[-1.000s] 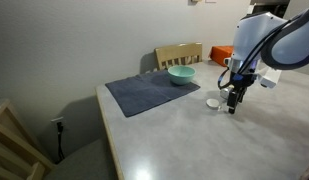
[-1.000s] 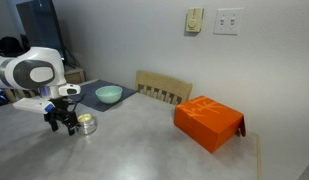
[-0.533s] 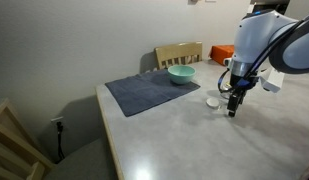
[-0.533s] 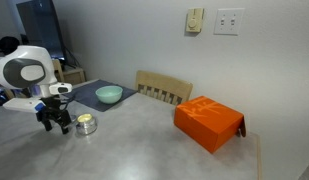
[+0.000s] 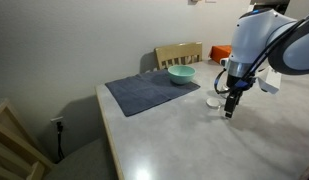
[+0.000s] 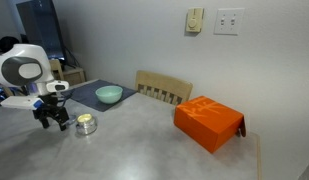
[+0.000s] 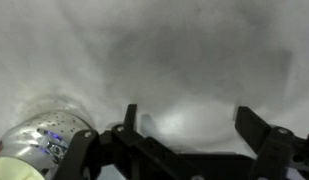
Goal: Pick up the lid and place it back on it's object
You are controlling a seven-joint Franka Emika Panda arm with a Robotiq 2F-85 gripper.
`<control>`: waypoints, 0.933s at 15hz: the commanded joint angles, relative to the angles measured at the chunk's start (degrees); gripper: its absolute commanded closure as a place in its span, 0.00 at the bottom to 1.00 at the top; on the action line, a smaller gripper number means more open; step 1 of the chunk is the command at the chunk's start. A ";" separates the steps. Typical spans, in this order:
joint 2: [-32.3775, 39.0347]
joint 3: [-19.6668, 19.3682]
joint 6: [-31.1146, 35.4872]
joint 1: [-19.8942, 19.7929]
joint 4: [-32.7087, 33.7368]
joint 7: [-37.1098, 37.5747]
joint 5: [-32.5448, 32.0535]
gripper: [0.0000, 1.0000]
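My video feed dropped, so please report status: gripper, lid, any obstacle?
Gripper open, fingers empty, low over grey table. Small round silver container beside it, untouched. Lid is off, on the table. Nothing between gripper and container.

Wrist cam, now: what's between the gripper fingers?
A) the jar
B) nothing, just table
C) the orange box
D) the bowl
B: in the wrist view the gripper is open with only bare table between its fingers. The jar sits off to the side, outside them.
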 commanded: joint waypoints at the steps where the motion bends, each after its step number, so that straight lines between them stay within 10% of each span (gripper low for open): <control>1: 1.02 -0.72 0.48 1.72 1.92 -1.26 -2.80 0.00; 7: 0.59 -1.52 3.86 0.73 4.03 -2.16 -4.80 0.00; 14: 2.05 6.65 8.28 -7.15 5.16 -10.84 9.07 0.00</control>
